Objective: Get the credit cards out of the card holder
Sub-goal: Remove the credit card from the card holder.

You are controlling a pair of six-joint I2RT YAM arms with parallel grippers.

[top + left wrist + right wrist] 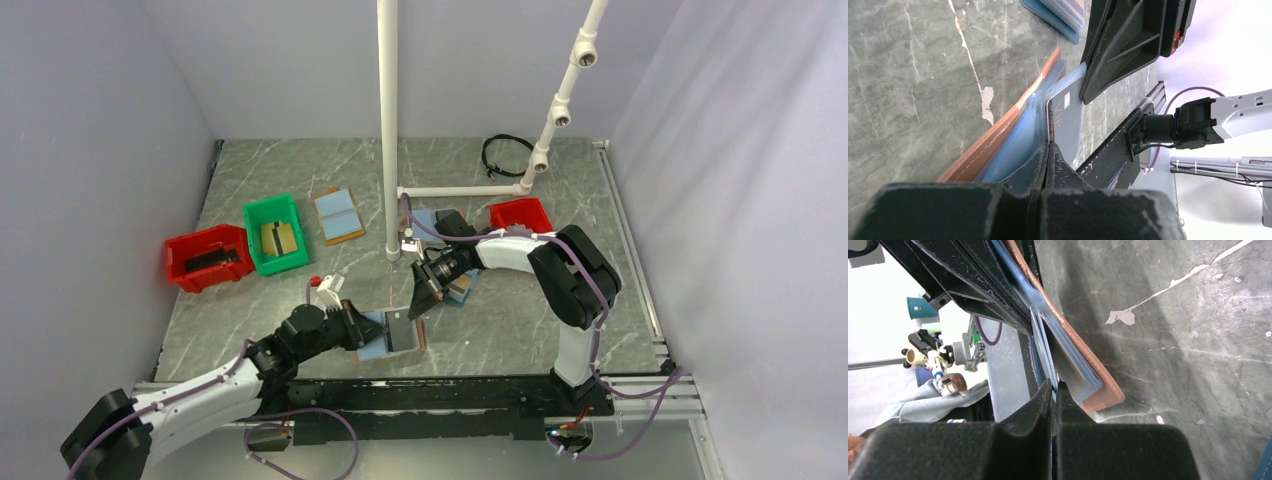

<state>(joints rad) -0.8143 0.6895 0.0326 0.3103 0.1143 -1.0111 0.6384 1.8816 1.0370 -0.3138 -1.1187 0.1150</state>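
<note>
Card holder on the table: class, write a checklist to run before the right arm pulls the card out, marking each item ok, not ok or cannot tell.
1. Left jaws shut on the card holder: ok.
2. Right jaws shut at the holder's far edge: ok.
3. Right jaws pinching the dark grey card alone, not the holder too: cannot tell.
4. Holder lying open, card side up: ok.

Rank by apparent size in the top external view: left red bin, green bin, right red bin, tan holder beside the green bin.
1. left red bin and green bin, too alike to separate.
2. tan holder.
3. right red bin, smallest.
</note>
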